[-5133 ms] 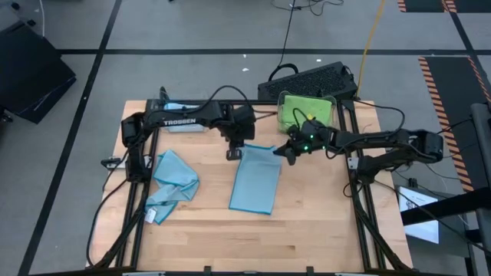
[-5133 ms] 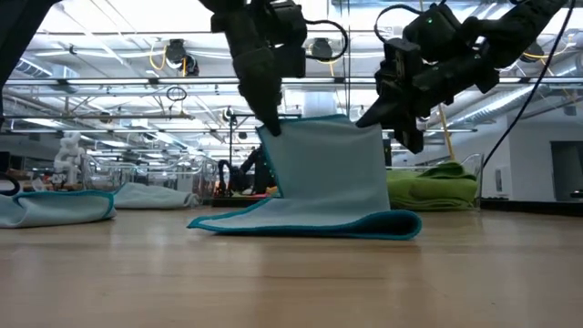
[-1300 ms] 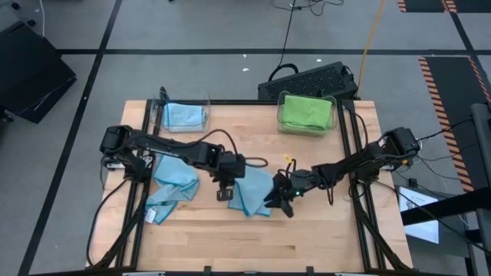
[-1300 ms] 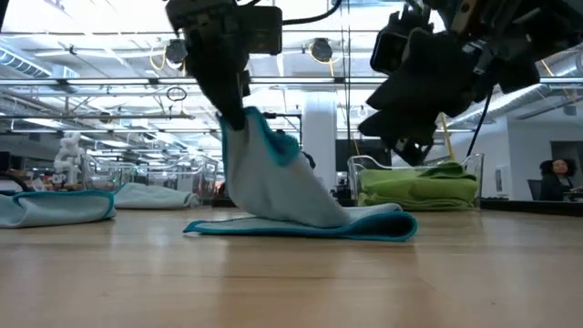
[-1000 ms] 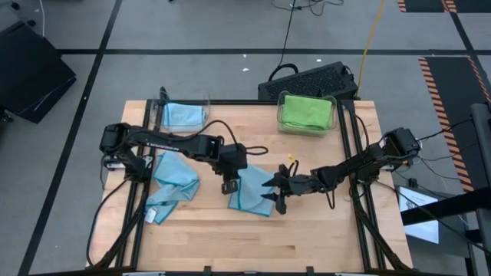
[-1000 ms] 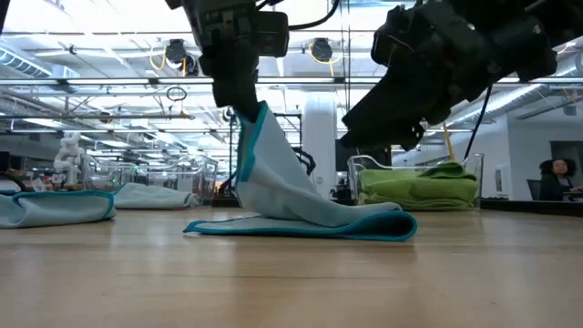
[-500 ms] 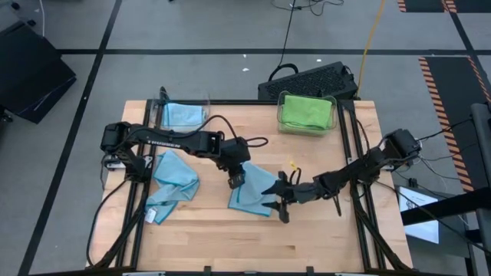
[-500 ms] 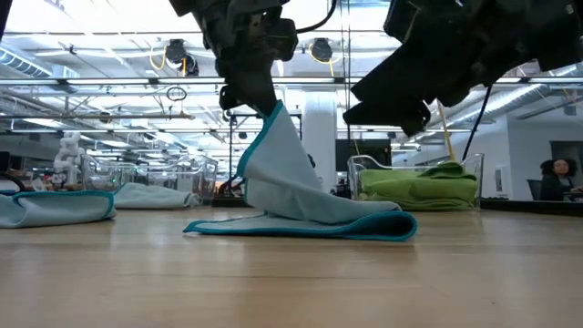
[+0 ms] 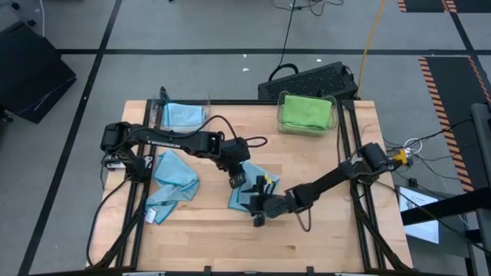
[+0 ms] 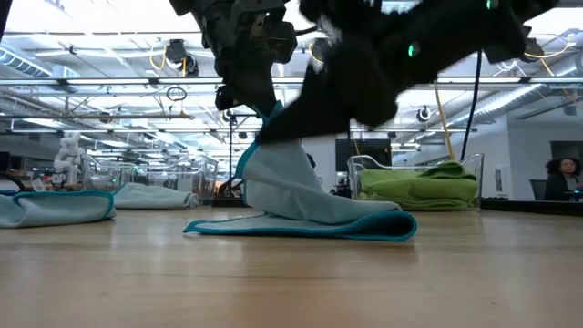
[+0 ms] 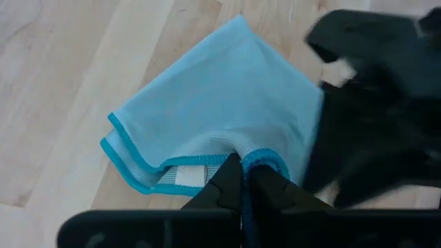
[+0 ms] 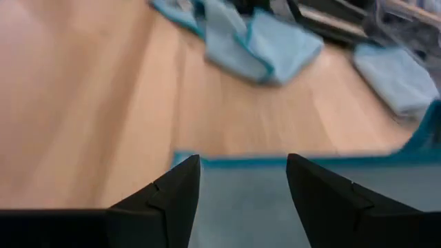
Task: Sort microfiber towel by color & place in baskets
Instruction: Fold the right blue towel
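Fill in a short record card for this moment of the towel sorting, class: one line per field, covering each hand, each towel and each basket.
left hand: shut on the middle blue towel, pinching a hemmed edge and holding it up off the table
right hand: open, low at that towel's near edge
crumpled blue towel: loose on the table's left side, untouched
far-left basket: holds a blue towel
far-right basket: holds a green towel
sorting: two blue towels not yet in a basket
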Controlling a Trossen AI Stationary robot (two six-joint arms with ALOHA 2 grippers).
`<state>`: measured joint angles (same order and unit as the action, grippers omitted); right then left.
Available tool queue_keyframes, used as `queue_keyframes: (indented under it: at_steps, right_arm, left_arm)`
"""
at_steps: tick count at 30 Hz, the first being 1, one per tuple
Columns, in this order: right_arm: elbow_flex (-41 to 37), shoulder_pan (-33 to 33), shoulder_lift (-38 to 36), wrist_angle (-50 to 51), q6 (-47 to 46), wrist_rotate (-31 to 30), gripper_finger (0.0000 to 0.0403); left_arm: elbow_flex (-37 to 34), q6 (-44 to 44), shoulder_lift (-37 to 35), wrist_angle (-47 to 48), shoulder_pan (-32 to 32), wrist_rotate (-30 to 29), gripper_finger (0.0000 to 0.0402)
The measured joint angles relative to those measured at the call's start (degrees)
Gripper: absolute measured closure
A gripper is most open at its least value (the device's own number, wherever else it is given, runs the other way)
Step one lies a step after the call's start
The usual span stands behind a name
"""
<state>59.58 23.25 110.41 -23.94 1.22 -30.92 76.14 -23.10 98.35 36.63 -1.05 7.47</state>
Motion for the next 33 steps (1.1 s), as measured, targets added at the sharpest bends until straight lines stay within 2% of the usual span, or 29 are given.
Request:
queue_keyframes:
  at_steps: [7,12,15,18,26,30,33]
  right_arm:
    - [0.94,1.94,3.98,4.19,-5.12,-7.91,0.0193]
    - [0.94,2.64,4.02,4.15,-5.9,-8.41,0.0193]
    - [0.98,2.72,4.72,5.13,-7.59,-11.34,0.0193]
    - [0.89,2.56,5.93,5.66,-6.64,-15.21,0.0193]
    - [2.93,0.09,10.15,3.67,-3.44,-17.39,0.0195]
    - [3.75,-0.62,10.29,3.86,-0.99,-18.77,0.0215]
    - [3.73,-1.34,10.1,4.21,-1.24,-18.79,0.0255]
  left_arm:
    - [0.0,1.02,0.0,0.19,-0.4,-2.85,0.039]
    - [-0.01,1.87,0.02,0.19,-1.58,-4.53,0.0395]
    - [0.0,1.85,0.02,0.21,-2.22,-4.55,0.0394]
    - [0.0,1.85,0.02,0.24,-2.49,-4.56,0.0389]
    - [0.0,1.7,0.06,-0.05,-3.03,-4.57,0.0389]
    - [0.0,1.95,0.07,0.06,-3.09,-4.57,0.0395]
    - [0.0,2.02,0.07,0.06,-3.05,-4.57,0.0395]
